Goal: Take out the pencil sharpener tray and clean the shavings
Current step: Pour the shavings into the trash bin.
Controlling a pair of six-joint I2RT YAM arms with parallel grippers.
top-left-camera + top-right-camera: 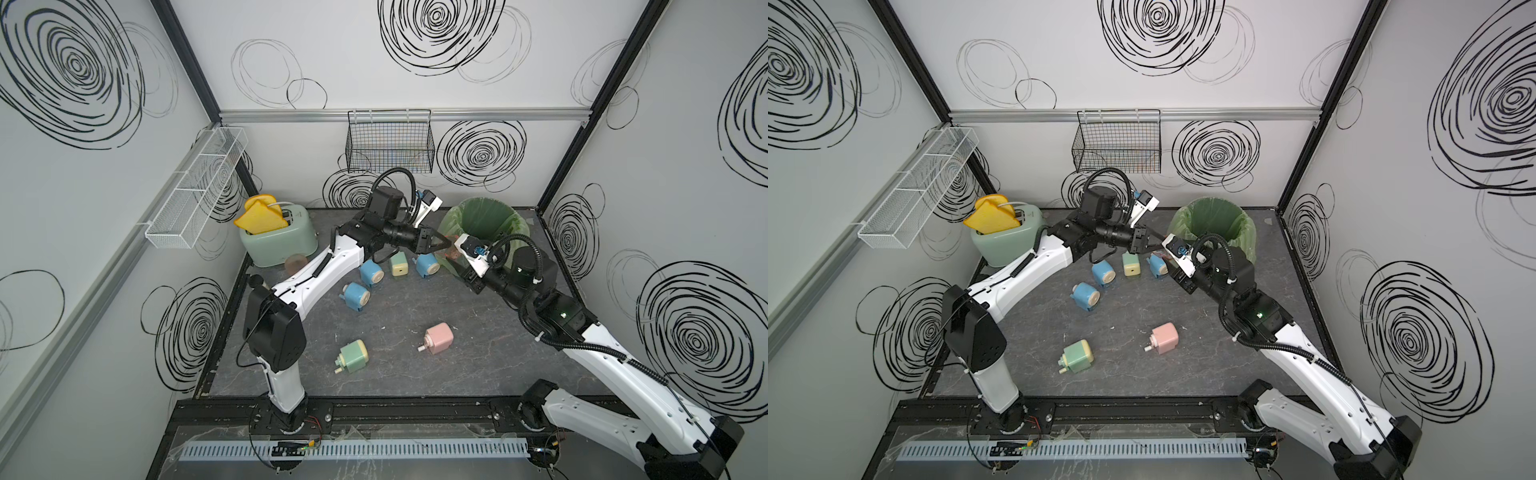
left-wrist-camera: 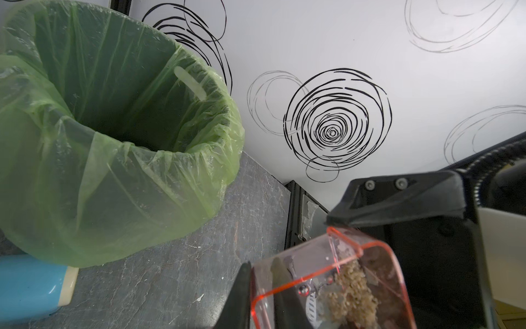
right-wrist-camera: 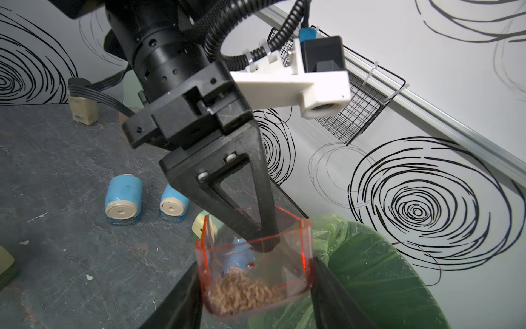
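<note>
Left gripper [image 3: 264,246] pinches clear orange shavings tray [image 3: 306,256]; right gripper [image 3: 256,299] flanks it, grip unclear. Green-bagged bin [image 3: 384,284] beside, blue sharpener [image 1: 427,266] beneath.

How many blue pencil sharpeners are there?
3. One blue sharpener sits left of the yellow sharpener, a second blue sharpener right of it, a third blue sharpener nearer the front. Others may hide under the arms.

Counted on the tabletop [image 1: 415,374] in both top views: six pencil sharpeners [image 1: 1104,274], namely three blue sharpeners [image 1: 356,294], one yellow sharpener [image 1: 400,265], one green sharpener [image 1: 352,356], one pink sharpener [image 1: 436,338]. Also one orange-tinted shavings tray [image 3: 296,250], one green-lined waste bin [image 2: 128,205], one mint toaster [image 1: 286,241], one black wire basket [image 1: 390,145], one white mesh rack [image 1: 195,187], two robot arms [image 1: 316,274].
</note>
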